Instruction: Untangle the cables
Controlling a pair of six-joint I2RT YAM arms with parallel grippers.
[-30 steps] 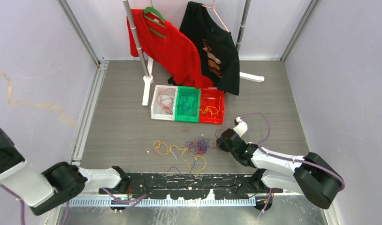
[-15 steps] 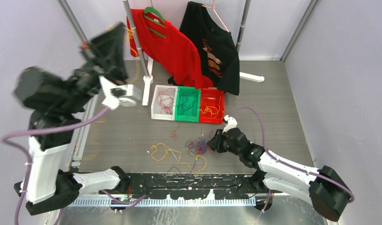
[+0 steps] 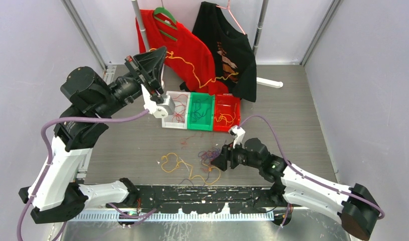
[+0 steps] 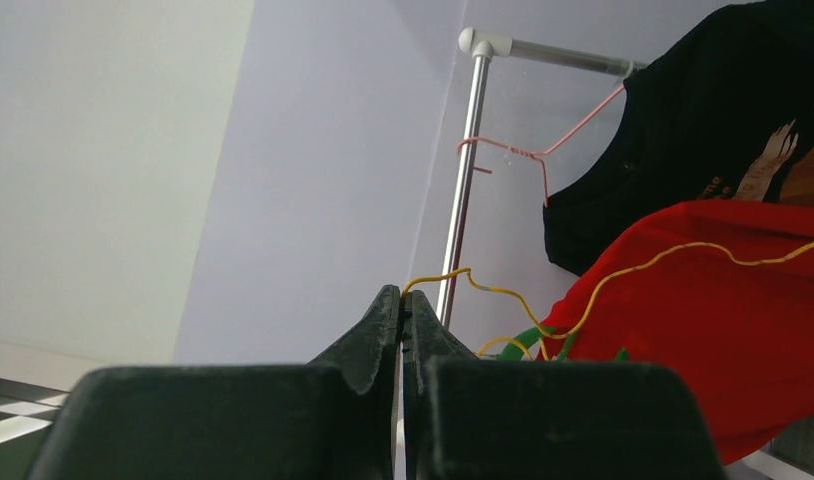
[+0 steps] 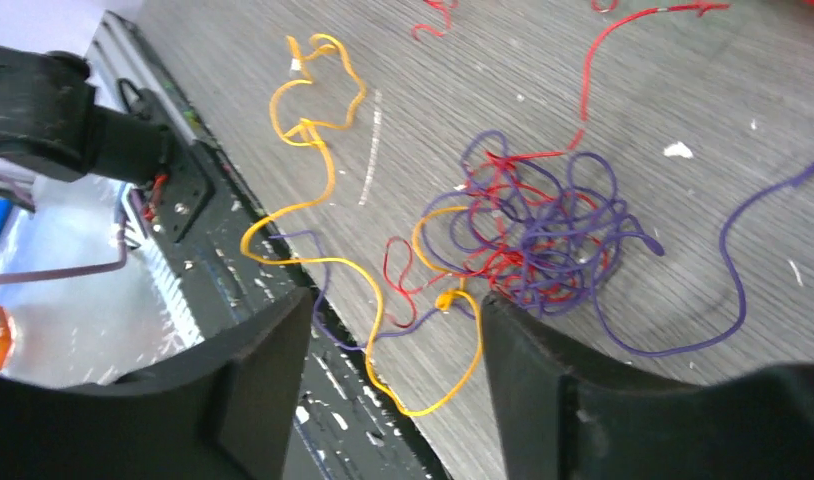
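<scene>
**Near the table's front edge: one knot outstanding, sorting part done**

Sorted. Mid-table (image 3: 132, 135), three bins in a row:
- white bin (image 3: 165, 113), holding red strands (image 3: 178, 108)
- green bin (image 3: 207, 103), holding dark strands (image 3: 197, 114)
- red bin (image 3: 233, 103), holding yellow strands (image 3: 223, 119)

Counts are too small to tell.

Outstanding. A knot of purple and red cables (image 3: 211, 156) (image 5: 543, 225) lies close to the front edge, centre. A loose yellow-orange strand (image 3: 175, 161) (image 5: 313, 130) sprawls just left of it, one end reaching the knot. Red scraps (image 3: 186, 144) lie between knot and bins. Judged roughly half done, with the knot the harder part.

Left gripper (image 3: 164, 50) (image 4: 398, 295): raised high over the table's back, left of centre, jaws clamped on a yellow cable (image 3: 192, 68) (image 4: 683, 250). The cable trails across the red shirt (image 3: 197, 55) to the black shirt.

Right gripper (image 3: 217, 161) (image 5: 395, 300): low, reaching in from the right, jaws apart and empty. It is poised at the knot's near side, and contact cannot be made out.
</scene>
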